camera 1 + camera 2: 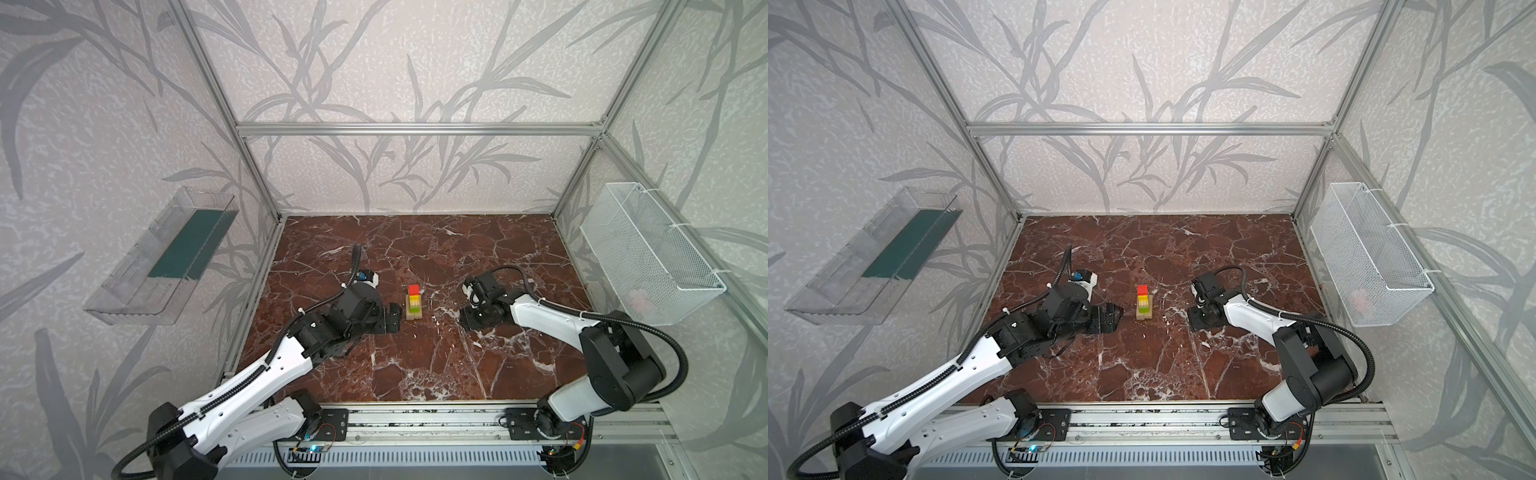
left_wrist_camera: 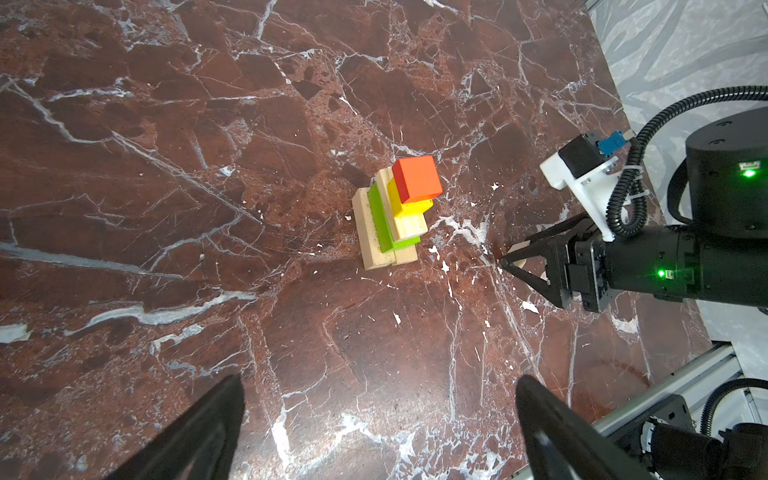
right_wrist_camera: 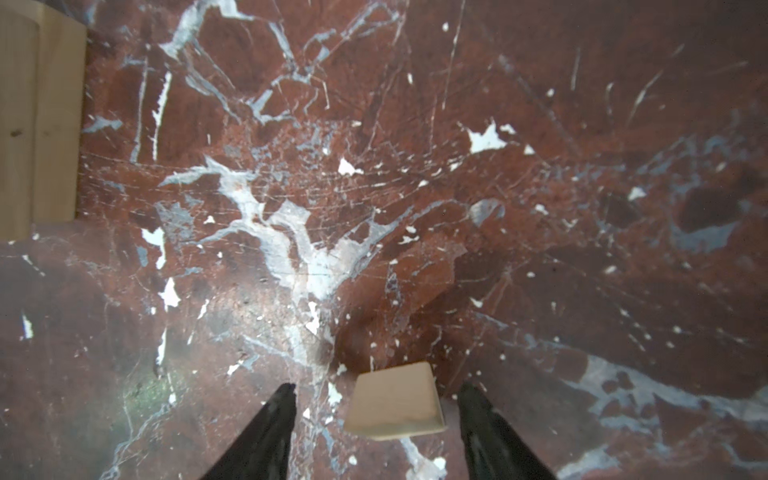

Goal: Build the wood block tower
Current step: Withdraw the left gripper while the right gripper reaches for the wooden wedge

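Left wall: clear plastic tray [image 1: 158, 257], dark green strip inside. Next, left gripper [image 2: 380, 380] raised over red marble tabletop [image 1: 415, 365], jaws spread wide, nothing between them, near the wood block tower [image 1: 414, 304]. Tower mid-table, upright, apart from both grippers: tan bars at base, lime-green bar [image 2: 380, 220], 1 more tan bar, yellow cube [image 2: 409, 205], red cube [image 2: 417, 178] on top. Right of tower, right gripper [image 3: 376, 388] down at tabletop, jaws partly spread, astride 1 small tan block [image 3: 395, 401], gap visible on each side, not pinching. Right wall: white wire basket [image 1: 648, 249].
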Motion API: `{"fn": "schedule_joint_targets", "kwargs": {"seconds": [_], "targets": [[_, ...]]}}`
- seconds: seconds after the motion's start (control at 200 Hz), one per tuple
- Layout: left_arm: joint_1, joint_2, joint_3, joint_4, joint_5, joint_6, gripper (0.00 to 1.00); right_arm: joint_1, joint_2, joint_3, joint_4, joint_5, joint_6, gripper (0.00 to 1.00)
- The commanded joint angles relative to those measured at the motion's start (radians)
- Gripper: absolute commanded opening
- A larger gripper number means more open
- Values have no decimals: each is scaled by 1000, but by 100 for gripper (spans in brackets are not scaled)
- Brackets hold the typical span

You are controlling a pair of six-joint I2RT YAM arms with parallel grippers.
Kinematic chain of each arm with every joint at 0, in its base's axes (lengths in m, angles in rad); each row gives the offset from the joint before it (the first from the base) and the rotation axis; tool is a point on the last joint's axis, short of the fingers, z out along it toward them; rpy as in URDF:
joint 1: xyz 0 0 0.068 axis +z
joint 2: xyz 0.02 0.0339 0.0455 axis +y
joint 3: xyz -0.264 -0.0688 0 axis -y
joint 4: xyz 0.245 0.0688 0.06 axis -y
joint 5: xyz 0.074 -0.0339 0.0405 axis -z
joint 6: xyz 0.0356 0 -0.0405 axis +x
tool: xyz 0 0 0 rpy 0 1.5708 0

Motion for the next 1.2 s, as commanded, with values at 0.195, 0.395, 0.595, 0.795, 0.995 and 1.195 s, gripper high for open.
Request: {"fn": "schedule_joint_targets", "kwargs": {"seconds": [0.195, 0.395, 0.595, 0.795, 0.995, 1.195], "targets": [[2, 12, -8, 19, -2, -7, 100, 72, 21, -14, 85, -7, -50, 63], [3, 20, -3, 17, -2, -8, 100, 116, 17, -25, 83, 29, -14, 58], [3, 31, 0, 20, 1, -8, 100, 117, 15, -37, 79, 41, -13, 54], [4, 42, 4, 20, 1, -6, 99, 152, -4, -51, 82, -33, 2, 54], [4, 53, 14, 16, 6, -4, 99, 215, -49, -103, 82, -22, 79, 54], [4, 46, 14, 15, -1, -2, 100, 283, -100, -168, 126, 42, 165, 53]]}}
